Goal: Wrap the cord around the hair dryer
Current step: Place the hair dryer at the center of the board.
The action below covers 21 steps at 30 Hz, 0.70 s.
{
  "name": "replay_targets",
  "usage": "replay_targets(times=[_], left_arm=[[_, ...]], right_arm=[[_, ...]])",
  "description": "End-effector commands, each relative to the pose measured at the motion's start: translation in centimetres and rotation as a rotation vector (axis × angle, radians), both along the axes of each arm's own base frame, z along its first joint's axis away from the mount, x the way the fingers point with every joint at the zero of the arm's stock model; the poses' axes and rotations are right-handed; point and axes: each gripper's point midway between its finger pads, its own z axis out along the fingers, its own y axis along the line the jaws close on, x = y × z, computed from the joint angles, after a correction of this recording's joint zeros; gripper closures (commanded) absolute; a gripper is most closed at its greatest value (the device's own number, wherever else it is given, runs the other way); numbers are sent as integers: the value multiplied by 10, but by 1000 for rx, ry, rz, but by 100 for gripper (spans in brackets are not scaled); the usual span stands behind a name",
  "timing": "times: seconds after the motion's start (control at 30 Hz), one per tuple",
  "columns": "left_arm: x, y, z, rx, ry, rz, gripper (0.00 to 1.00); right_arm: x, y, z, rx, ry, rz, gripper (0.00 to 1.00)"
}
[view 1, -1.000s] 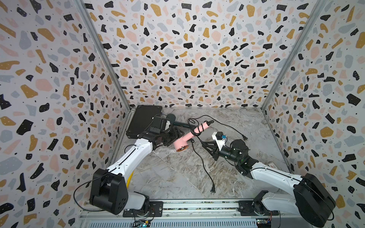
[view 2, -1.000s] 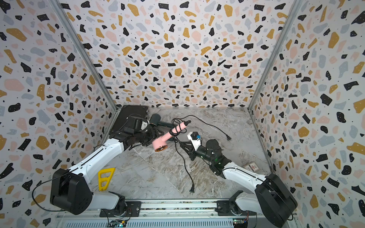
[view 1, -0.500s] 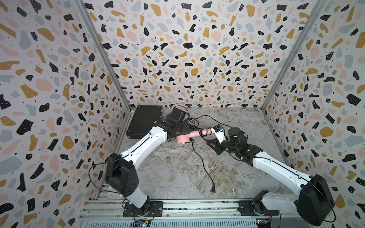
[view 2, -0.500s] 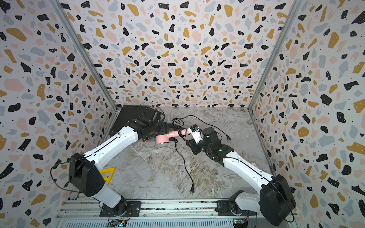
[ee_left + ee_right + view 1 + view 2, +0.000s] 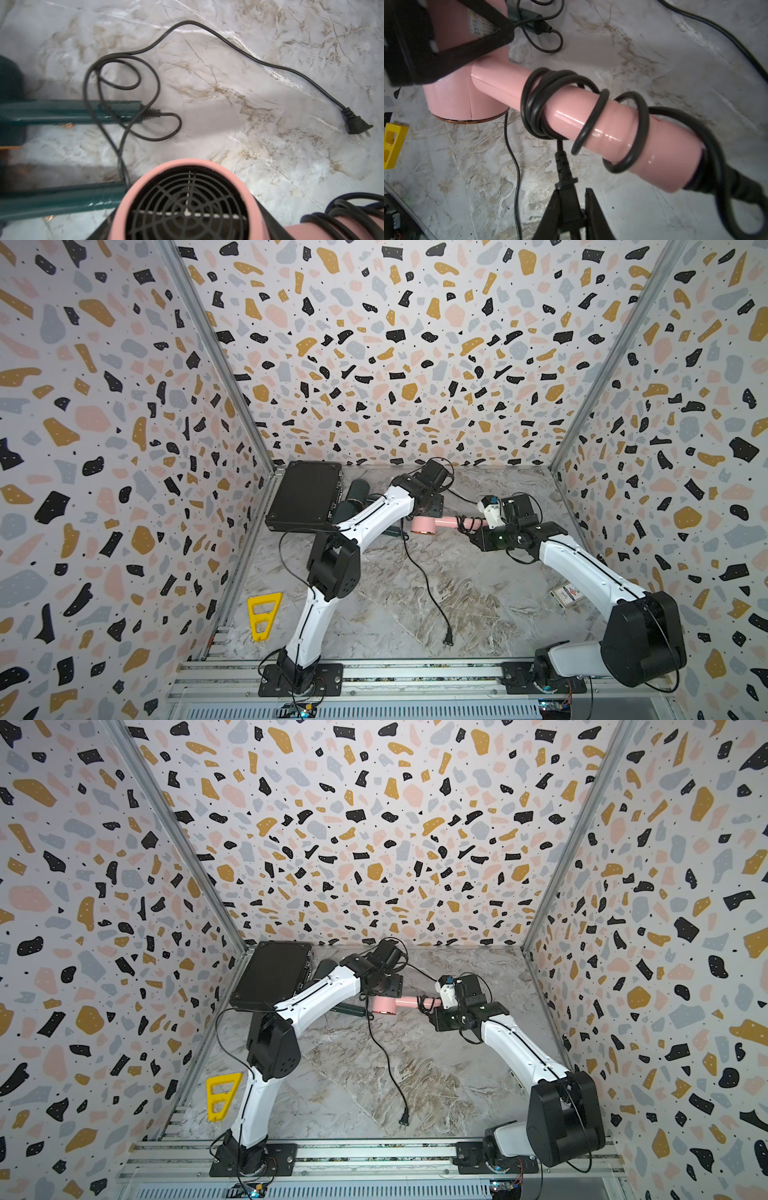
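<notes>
The right gripper (image 5: 572, 193) pinched the plug end of the cord (image 5: 532, 108) just under the handle. The left gripper (image 5: 428, 512) clamped the barrel of the dryer (image 5: 566, 120). Some turns sat slack, so the last length probably wanted steady tension and the plug tucked under a coil. The dryer hung over the table (image 5: 478, 597) between the arms, its handle running level toward the right arm, nozzle downward.
</notes>
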Motion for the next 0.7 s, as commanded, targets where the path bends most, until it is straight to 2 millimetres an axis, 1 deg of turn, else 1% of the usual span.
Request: replay_targets(times=[0.0, 0.03, 0.17, 0.2, 0.27, 0.37, 0.43, 0.47, 0.57, 0.63, 0.67], left_arm=[[-3, 7, -18, 108, 71, -75, 100], [2, 2, -16, 103, 65, -82, 100], [4, -17, -44, 67, 133, -114, 100], [3, -22, -53, 43, 156, -113, 100], [3, -31, -65, 7, 179, -117, 100], [1, -36, -79, -5, 204, -130, 100], [-1, -35, -86, 8, 215, -151, 100], [-1, -35, -89, 14, 218, -163, 90], [-1, -35, -93, 11, 222, -176, 48], [1, -37, -90, 3, 208, -190, 23], [3, -39, -85, -5, 192, -199, 14]], right_arm=[[22, -12, 15, 50, 2, -75, 100], [25, -16, 12, 51, 10, -87, 100], [38, -33, -2, 31, 43, -143, 100], [40, -36, -5, 29, 49, -152, 100], [46, -40, -12, 32, 62, -163, 100], [50, -43, -23, 30, 82, -172, 100], [51, -43, -28, 26, 86, -172, 100], [52, -44, -31, 24, 88, -172, 100], [53, -46, -40, 21, 103, -178, 100], [53, -48, -46, 23, 115, -185, 100], [53, -49, -49, 20, 119, -189, 100]])
